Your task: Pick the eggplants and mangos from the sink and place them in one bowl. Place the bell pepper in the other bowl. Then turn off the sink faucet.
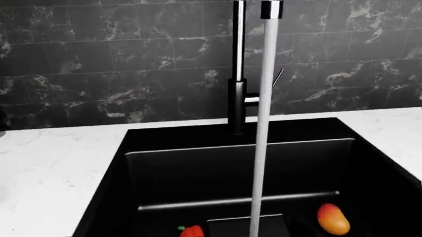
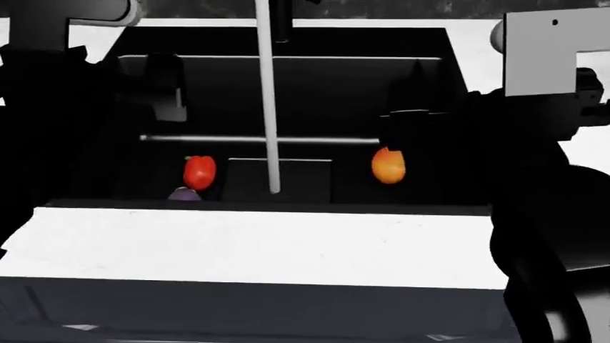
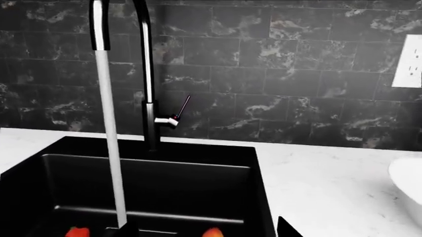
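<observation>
The sink (image 2: 419,43) is a matte black basin set into a white marbled table (image 2: 257,246). The sink faucet (image 3: 148,74) stands upright at the rear rim, with its thin side lever (image 3: 183,106) angled upward. A white water stream (image 2: 268,100) falls from the spout onto the square drain plate (image 2: 300,179).

Contents of the basin:
- The bell pepper (image 2: 199,171), red with a green stem, lies left of the drain plate.
- One eggplant (image 2: 184,194) lies just in front of the bell pepper, touching or nearly touching it; only its purple top shows above the front rim.
- One mango (image 2: 388,165), orange-yellow, lies right of the drain plate, well apart from the bell pepper.

In the head view, both arms appear as dark silhouettes. The left claw (image 2: 170,96) hangs above the bell pepper side. The right claw (image 2: 401,132) is held high, still short of the sink. Claw opening and grip cannot be determined for either arm. A white bowl (image 3: 408,185) edge rests on the table right of the sink.
</observation>
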